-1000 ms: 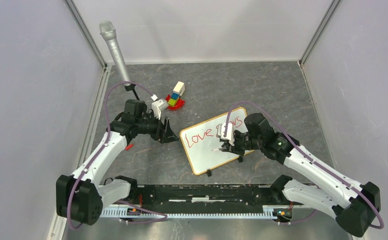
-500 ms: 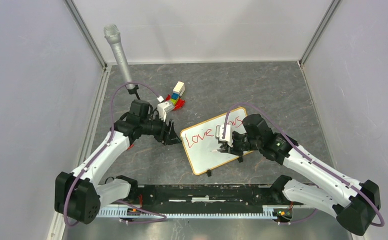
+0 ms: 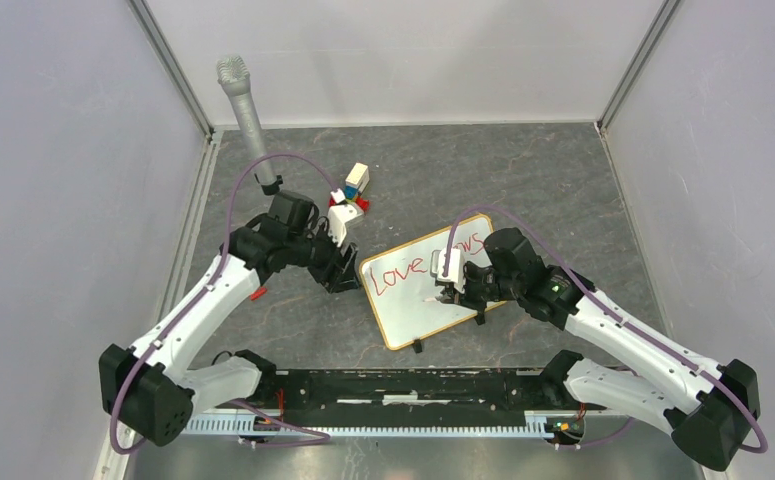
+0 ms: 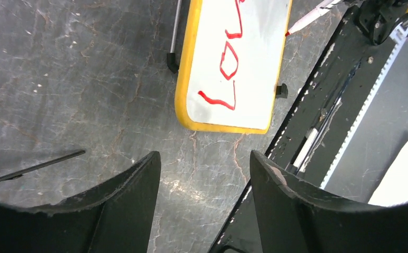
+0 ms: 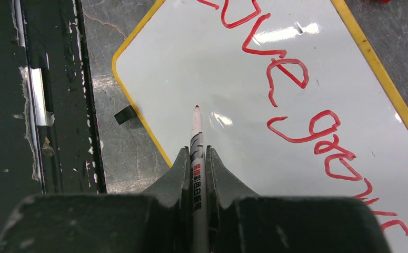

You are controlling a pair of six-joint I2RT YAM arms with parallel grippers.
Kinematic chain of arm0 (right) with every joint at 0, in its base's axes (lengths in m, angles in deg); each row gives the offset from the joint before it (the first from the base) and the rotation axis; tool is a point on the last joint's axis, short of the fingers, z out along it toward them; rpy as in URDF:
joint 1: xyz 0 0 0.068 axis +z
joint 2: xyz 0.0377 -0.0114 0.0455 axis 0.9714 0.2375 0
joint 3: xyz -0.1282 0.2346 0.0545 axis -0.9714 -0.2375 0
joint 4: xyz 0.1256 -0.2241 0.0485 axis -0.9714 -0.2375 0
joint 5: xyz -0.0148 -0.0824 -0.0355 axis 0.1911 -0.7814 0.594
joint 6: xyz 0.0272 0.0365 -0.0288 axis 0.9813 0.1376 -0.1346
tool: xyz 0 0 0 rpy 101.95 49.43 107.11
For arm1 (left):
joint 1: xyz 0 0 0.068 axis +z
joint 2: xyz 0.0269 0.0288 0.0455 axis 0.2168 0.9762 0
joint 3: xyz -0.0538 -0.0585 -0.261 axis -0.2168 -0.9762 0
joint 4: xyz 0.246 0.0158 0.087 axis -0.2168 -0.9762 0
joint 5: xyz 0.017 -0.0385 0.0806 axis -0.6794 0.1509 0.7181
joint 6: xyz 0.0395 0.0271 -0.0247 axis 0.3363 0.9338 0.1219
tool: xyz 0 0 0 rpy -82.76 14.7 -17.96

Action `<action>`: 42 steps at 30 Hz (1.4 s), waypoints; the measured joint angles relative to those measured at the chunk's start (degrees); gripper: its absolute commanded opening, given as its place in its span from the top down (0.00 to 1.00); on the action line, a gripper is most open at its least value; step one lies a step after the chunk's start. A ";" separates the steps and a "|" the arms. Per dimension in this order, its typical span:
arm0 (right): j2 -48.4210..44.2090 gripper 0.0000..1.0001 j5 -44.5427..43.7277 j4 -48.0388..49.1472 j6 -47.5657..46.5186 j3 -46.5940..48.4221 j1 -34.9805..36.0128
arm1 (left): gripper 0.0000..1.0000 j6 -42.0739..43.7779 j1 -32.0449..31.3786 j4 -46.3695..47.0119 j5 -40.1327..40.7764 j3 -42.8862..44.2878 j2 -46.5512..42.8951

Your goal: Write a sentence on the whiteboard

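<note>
Right end effector (image 5: pixel 196 154) tight around marker (image 5: pixel 196 125)

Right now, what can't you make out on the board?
- Second word of the sentence: top view, right tool partly covers it; right wrist view, its end cut off at the edge.
- Marker tip touching the whiteboard: cannot tell, any view.
- Toy blocks: partly behind left arm, top view.

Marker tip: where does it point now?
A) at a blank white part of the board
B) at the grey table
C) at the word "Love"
A: in the right wrist view, the marker in the right gripper ends over bare whiteboard, beside the red words.
</note>
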 measured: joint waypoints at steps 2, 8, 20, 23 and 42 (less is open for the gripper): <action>0.00 1.00 0.00 0.04 0.02 0.00 0.00 | 0.30 1.64 -1.16 -2.51 1.31 2.40 0.50; 0.39 1.00 0.00 0.15 0.04 0.00 0.00 | 0.31 3.58 -4.55 -7.54 3.41 14.64 7.52; 0.52 1.00 -0.37 3.65 1.40 0.00 0.26 | 0.46 2.12 -6.71 -9.64 2.51 25.94 25.24; 1.16 1.00 -0.35 4.39 1.57 0.00 1.53 | 0.47 1.64 -6.71 -9.70 1.77 25.94 26.23; 2.29 1.00 -7.06 6.38 -0.68 -2.29 9.57 | 0.78 0.83 -6.67 -10.45 -5.11 25.94 29.24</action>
